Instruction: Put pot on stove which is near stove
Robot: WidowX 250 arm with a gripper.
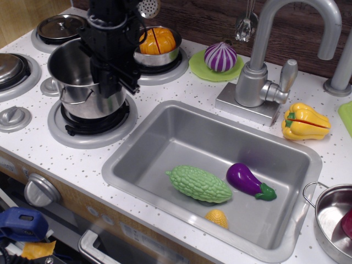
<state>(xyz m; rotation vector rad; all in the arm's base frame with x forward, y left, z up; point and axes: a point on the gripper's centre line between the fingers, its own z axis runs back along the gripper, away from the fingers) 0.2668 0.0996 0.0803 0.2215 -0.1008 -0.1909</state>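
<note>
Black claw (113, 77) at upper left of the frame, clamped over the right-hand rim of the pot (82, 82), one finger seemingly inside and one outside the wall; exact fingertip gap hidden by the arm's own bulk. Tall shiny steel pot directly over the stove (91, 118), covering most of the black spiral coil; impossible to tell whether the base touches the coil or hangs just above it. Small wire loop handle visible on the pot's near side.

Just behind and right of the claw, a shallow steel pot (157, 49) with orange food on another burner. Further right, a purple-and-white striped onion (220, 56) on a green plate (201, 69). At far upper left, a burner with a steel lid (60, 26); at the left edge, part of another steel disc (11, 67). Grey knobs (14, 116) on the speckled white counter (165, 88) near the burners.

Centre of the frame: a grey sink (165, 137) holding a bumpy green gourd (199, 184), a purple eggplant (250, 181) and a small yellow corn piece (217, 218). Behind the sink, a silver faucet (264, 77). Right of it, a yellow pepper (304, 122) on the counter. At lower right corner, a wide low steel pan (330, 220), partly cut off by the frame edge.
</note>
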